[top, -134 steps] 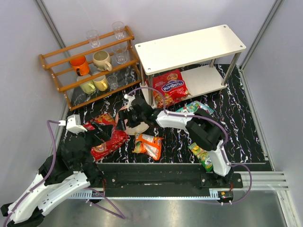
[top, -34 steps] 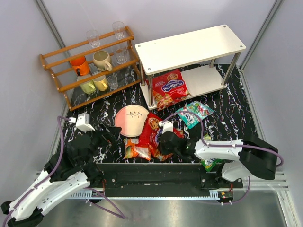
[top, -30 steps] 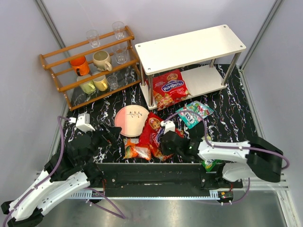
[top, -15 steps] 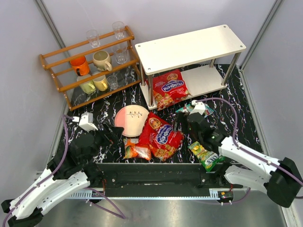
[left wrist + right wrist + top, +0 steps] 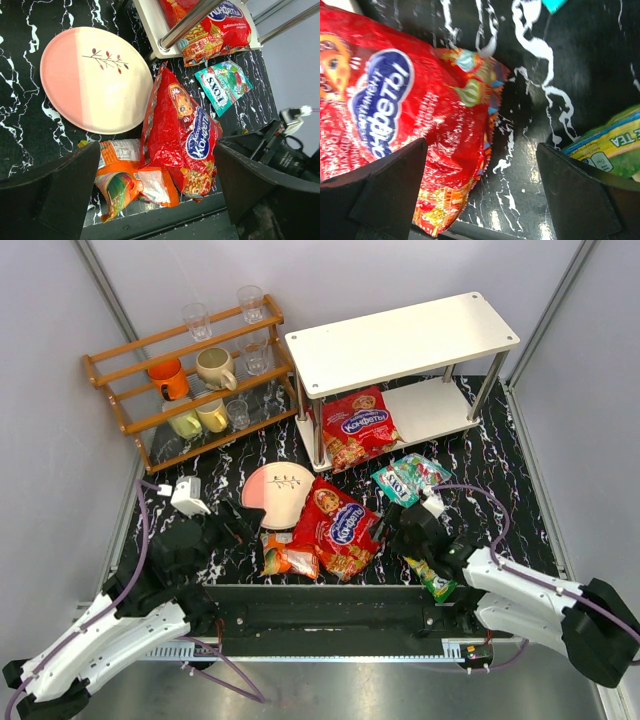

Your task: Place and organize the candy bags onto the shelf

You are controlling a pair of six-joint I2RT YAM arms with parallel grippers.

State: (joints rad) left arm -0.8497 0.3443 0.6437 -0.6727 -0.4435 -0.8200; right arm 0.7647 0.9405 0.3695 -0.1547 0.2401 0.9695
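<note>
The white shelf (image 5: pixel 400 340) stands at the back right, and one red candy bag (image 5: pixel 357 427) lies on its lower tier, sticking out past the front edge. A second red bag (image 5: pixel 340 525) lies flat on the table, partly over the orange bag (image 5: pixel 290 555). The teal bag (image 5: pixel 408 478) and yellow-green bag (image 5: pixel 432 575) lie to its right. My right gripper (image 5: pixel 390 532) hangs open between the red bag (image 5: pixel 405 125) and the yellow-green bag (image 5: pixel 610 145), holding nothing. My left gripper (image 5: pixel 240 525) is open above the orange bag (image 5: pixel 132 177) and red bag (image 5: pixel 182 135).
A pink-and-cream plate (image 5: pixel 278 490) lies left of the loose red bag. A wooden rack (image 5: pixel 190 380) with cups and glasses stands at the back left. The black rail (image 5: pixel 330 615) runs along the near table edge. Grey walls close in both sides.
The right gripper opened and let go of the red bag, swung right toward the teal bag, then came back nearer. The red bag moved far to the right. The left arm crept to the right.
</note>
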